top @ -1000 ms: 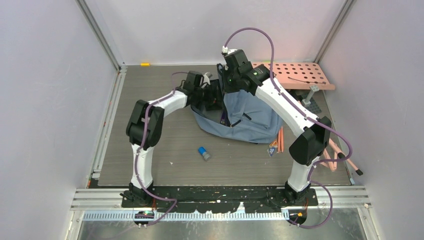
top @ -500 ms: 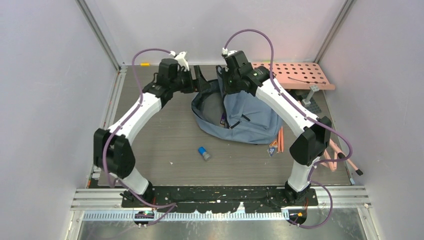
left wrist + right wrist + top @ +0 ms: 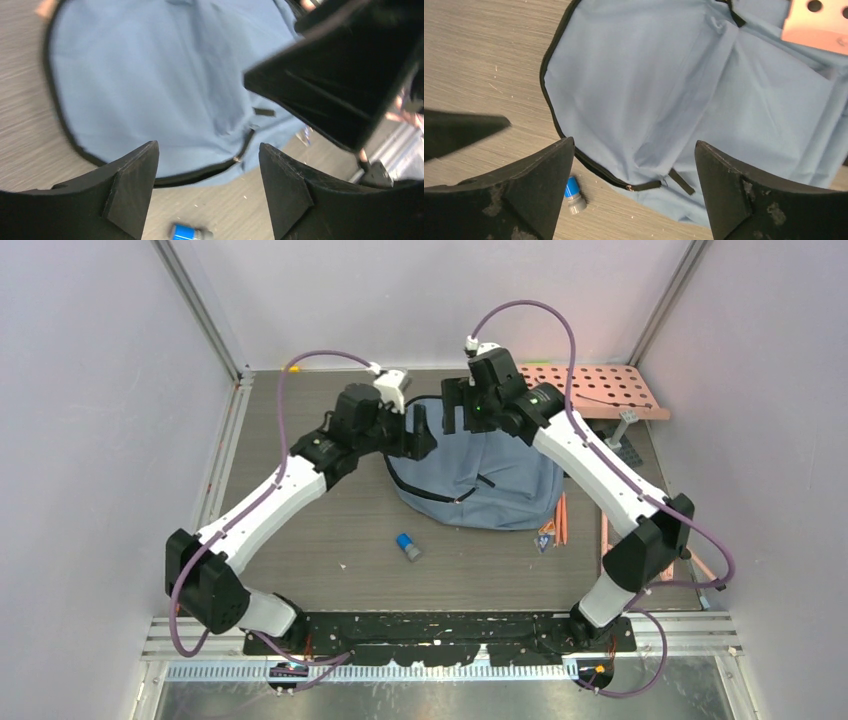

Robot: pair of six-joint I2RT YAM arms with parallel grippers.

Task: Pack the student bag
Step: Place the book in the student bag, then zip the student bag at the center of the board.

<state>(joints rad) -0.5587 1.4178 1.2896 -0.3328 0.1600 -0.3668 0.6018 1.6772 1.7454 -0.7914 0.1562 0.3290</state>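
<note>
the bag [image 3: 490,475] is lying flat on the table [image 3: 330,510], in the far middle part and a bit to the right. it is soft and grey-blue. a dark zip [image 3: 425,492] is running round its left side and its near side, and a tiny zip pull [image 3: 628,188] is showing at the near edge.

the left gripper [image 3: 421,430] is hanging over the far left corner of the bag. its two black fingers are standing wide apart, and nothing is sitting between them. the right gripper [image 3: 457,417] is hanging over the far end of the bag. its fingers are wide apart too, and it is holding nothing. the two grippers are pointing at each other, close but not touching.

a little blue tube [image 3: 407,546] is lying on the table on the near side of the bag, not touching it. some orange pencils [image 3: 562,518] are lying on the table just beside the bag's right near corner. a pink board with round holes [image 3: 600,390] is standing at the far right, close behind the bag.
</note>
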